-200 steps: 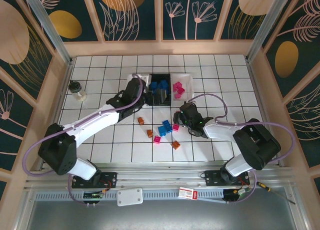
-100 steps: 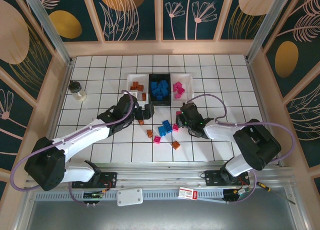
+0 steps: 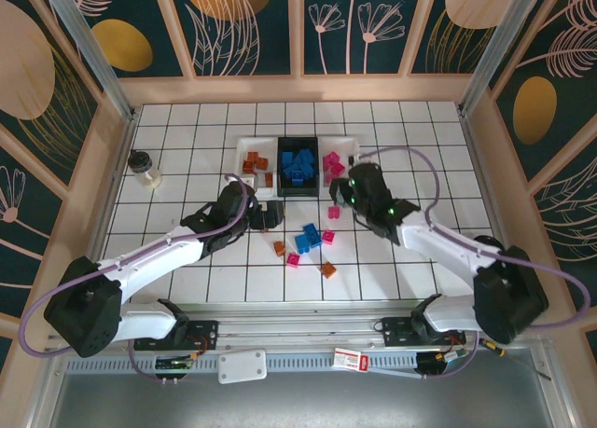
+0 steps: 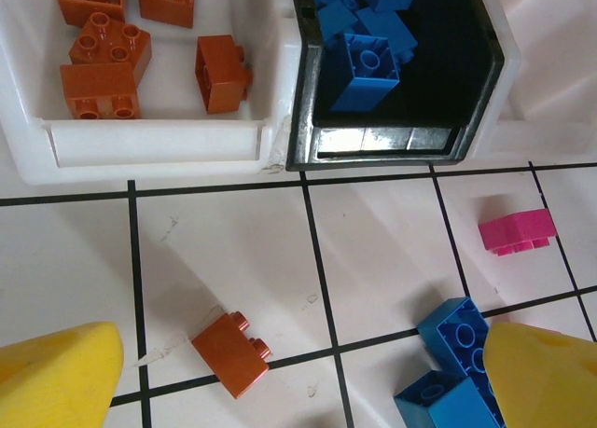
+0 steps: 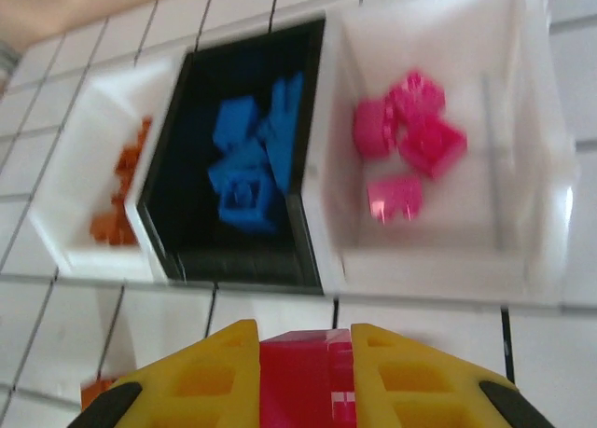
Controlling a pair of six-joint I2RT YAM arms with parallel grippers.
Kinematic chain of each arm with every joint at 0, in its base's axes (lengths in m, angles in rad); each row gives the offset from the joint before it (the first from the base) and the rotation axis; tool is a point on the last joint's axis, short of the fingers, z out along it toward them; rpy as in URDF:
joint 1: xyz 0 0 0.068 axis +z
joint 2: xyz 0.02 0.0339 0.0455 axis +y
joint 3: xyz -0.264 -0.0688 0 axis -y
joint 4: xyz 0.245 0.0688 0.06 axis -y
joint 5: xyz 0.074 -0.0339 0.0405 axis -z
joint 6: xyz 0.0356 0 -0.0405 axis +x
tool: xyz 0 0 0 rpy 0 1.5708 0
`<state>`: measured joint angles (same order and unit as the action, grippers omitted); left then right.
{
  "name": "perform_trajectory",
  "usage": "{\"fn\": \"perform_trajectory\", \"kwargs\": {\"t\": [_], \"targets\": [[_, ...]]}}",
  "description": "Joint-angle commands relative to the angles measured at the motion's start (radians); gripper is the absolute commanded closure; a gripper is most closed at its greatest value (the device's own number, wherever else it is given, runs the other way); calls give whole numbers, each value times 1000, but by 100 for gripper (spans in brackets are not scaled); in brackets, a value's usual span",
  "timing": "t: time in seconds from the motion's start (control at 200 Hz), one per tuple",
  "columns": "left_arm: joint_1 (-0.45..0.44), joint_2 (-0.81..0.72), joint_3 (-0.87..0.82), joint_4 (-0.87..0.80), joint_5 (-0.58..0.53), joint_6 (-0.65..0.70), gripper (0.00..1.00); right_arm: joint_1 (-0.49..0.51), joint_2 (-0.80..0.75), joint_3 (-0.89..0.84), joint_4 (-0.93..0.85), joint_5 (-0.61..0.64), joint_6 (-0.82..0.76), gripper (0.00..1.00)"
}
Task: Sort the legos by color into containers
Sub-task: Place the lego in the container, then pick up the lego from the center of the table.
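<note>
Pink plastic fills the gap between the yellow fingers (image 5: 210,377) of my right gripper (image 3: 341,191): I have one pink brick (image 5: 297,377) pinched from both sides, jaws closed down to its width. Just beyond it in my right wrist view the three trays stand in a row. The right white tray (image 5: 438,279) has four pink bricks (image 5: 410,139) in it. The black tray (image 5: 242,271) in the middle holds a heap of blue bricks (image 5: 247,172). The left white tray (image 5: 65,204) holds orange bricks (image 5: 117,214).

My left gripper (image 3: 270,217) hangs over the white tiled table (image 3: 187,130), just in front of the left white tray and the black one, jaws spread wide and nothing in them. Its two yellow tips sit in the bottom corners of my left wrist view. On the tile between them lies one loose orange brick (image 4: 231,355), touched by neither. Two loose blue bricks (image 4: 448,367) lie together just beside the right-hand tip, partly hidden behind it. A small loose pink brick (image 4: 518,232) lies past them, near the black tray's corner.

From above, more strays lie nearer my bases: two other orange bricks (image 3: 327,269) and two other pink bricks (image 3: 293,259). A small jar (image 3: 143,167) with a dark lid stands well apart on the left.
</note>
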<state>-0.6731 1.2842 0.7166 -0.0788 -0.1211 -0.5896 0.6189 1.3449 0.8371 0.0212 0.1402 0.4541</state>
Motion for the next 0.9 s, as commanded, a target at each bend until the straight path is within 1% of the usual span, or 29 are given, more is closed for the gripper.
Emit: {"fn": "perform_trajectory", "kwargs": {"t": [0.0, 0.025, 0.06, 0.125, 0.14, 0.16, 0.195, 0.25, 0.3, 0.32, 0.38, 0.521, 0.656, 0.776, 0.896], "targets": [[4, -18, -19, 8, -12, -19, 1, -52, 140, 111, 73, 22, -58, 85], [4, -20, -24, 8, -12, -21, 1, -62, 174, 135, 89, 21, -65, 83], [4, -26, -30, 6, -15, -24, 2, -66, 217, 167, 100, 21, -71, 77], [4, -35, -42, 1, -18, -27, 2, -66, 279, 221, 92, 27, -76, 60], [4, -39, -46, -1, -20, -27, 2, -90, 288, 229, 89, 28, -77, 56], [4, -43, -50, -2, -21, -28, 1, -95, 295, 236, 84, 33, -76, 52], [4, -51, -59, -3, -25, -29, 1, -94, 299, 236, 81, 35, -74, 47], [4, -62, -71, -3, -28, -29, 2, -85, 278, 205, 83, 29, -64, 43], [5, -71, -80, -3, -31, -27, 1, -77, 243, 155, 90, 38, -55, 41], [4, -73, -83, -3, -33, -26, 1, -51, 231, 134, 94, 46, -51, 40], [4, -74, -86, -4, -37, -21, 2, -18, 185, 64, 94, 73, -37, 38], [4, -70, -92, -3, -38, -19, 2, 39, 132, -79, 91, 76, 40, 35], [4, -63, -103, 5, -38, -24, 1, 51, 152, -158, 115, 63, 93, 35], [4, -53, -110, 7, -38, -29, 1, 48, 216, -163, 147, 47, 88, 35], [5, -45, -114, 8, -34, -33, 1, 40, 269, -148, 177, 24, 69, 40]]}}
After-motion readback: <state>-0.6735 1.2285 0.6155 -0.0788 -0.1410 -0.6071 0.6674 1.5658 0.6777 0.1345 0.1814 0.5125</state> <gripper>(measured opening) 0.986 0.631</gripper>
